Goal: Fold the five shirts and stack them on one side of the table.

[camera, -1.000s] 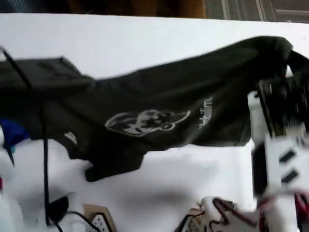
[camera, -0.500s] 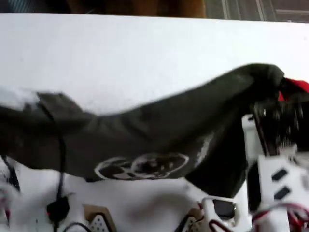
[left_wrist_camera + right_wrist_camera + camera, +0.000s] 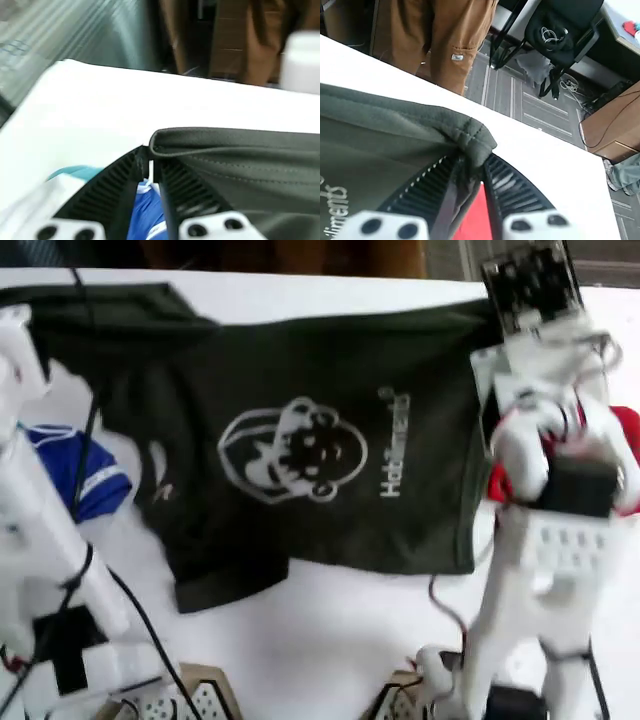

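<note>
High view: nearest the camera, the left arm [image 3: 45, 530] rises at one side and the right arm [image 3: 545, 540] at the other. Between them the dark shirt [image 3: 320, 450] lies spread over the white bench [image 3: 330, 640], print side up, with a white graphic in its middle. Its near edge rests on the bench, and one near corner is bunched close to the left arm. A blue shirt [image 3: 75, 465] sits by the left arm, just beside the dark shirt. A red shirt [image 3: 628, 430] shows behind the right arm, at the dark shirt's other side. The dark shirt's far edge runs across the back of the bench.

Left wrist view: the left end effector [image 3: 148, 156] is clamped tight on a folded edge of the dark shirt [image 3: 240, 160]. The blue shirt [image 3: 145, 217] shows below, between the jaws, and the bench [image 3: 100, 100] stretches beyond.

Right wrist view: the right end effector [image 3: 470, 161] pinches a stitched corner of the dark shirt [image 3: 385, 145]. The red shirt [image 3: 470, 222] lies beneath it and the bench [image 3: 535, 145] beyond.
</note>
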